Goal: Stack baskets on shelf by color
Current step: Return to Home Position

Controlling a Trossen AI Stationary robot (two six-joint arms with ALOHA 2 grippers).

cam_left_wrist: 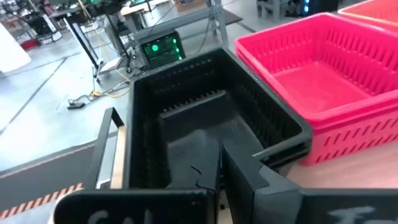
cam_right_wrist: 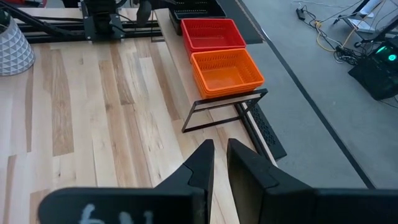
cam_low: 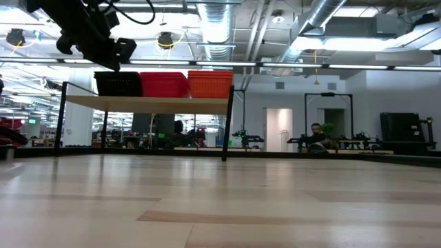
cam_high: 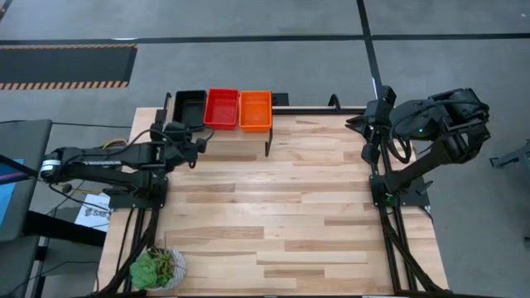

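- High view: the black stack [cam_high: 190, 106], red stack [cam_high: 221, 108] and orange stack [cam_high: 255, 110] sit side by side at the table's far edge, each touching its neighbour. The left gripper [cam_high: 197, 142] hovers just beside the black stack. The right gripper [cam_high: 354, 122] is folded in by its own base, well apart from the baskets. I judge that only the left arm has any real distance to cover to reach home.
- Low view: all three stacks rest on the shelf [cam_low: 148, 103], raised above the tabletop [cam_low: 220, 200]. The left gripper hangs higher than the black stack, on its near side. Rising a little before drawing back would probably keep it off the rim.
- Left wrist view: the left gripper's fingers are pinched narrow and hold nothing, with the black stack directly ahead. A straight pull-back with no sideways swing looks safest.
- Right wrist view: the right gripper's fingers are likewise narrow and empty, facing the orange and red stacks from afar.
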